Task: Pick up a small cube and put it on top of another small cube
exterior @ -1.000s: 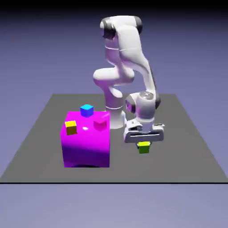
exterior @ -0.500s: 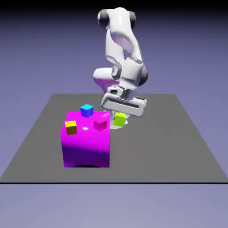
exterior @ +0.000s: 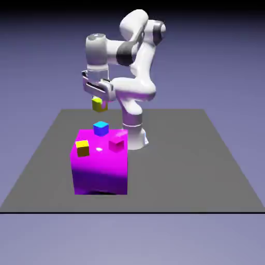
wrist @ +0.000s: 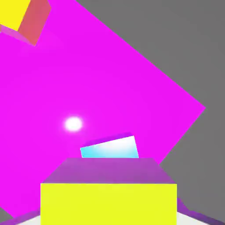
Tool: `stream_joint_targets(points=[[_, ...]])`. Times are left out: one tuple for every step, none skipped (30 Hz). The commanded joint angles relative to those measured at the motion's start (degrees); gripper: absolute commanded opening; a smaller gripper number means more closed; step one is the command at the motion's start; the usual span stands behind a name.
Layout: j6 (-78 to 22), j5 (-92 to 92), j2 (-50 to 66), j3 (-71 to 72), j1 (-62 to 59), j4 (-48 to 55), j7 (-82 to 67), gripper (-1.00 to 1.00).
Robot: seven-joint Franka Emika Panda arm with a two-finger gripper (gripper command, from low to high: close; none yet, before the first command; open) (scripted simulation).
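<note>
My gripper (exterior: 98,99) is shut on the small lime yellow-green cube (exterior: 98,105) and holds it in the air, above the far side of the big magenta block (exterior: 101,168). A small blue cube (exterior: 101,128) sits on the block's top, almost straight below the held cube. In the hand view the lime cube (wrist: 109,204) fills the bottom between the fingertips. Just beyond it lie the blue cube (wrist: 110,148) and the block's magenta top (wrist: 110,79).
On the block's top also sit an orange-yellow small cube (exterior: 83,148) toward the exterior view's left and a small pink cube (exterior: 117,144) toward its right. The orange-yellow cube (wrist: 22,15) shows in the hand view's upper left corner. The block stands on a grey table (exterior: 207,165).
The gripper rose from low over the table, to the exterior view's right of the block, and swung left with the lime cube. It now hangs over the blue cube.
</note>
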Motion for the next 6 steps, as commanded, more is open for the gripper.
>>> stream_joint_targets(points=[[2.5,-0.3,0.8,-0.1,0.0,-1.7,0.1,-1.0],[4.7,-0.4,1.5,-0.2,-0.1,-3.2,0.1,-1.0],[4.7,-0.4,1.5,-0.2,-0.1,-3.2,0.1,1.0],[4.7,-0.4,1.5,-0.2,-0.1,-3.2,0.1,1.0],[2.2,-0.3,0.7,-0.1,0.0,-1.5,0.1,1.0],[-0.3,-0.2,-0.1,0.0,0.0,0.2,0.1,1.0]])
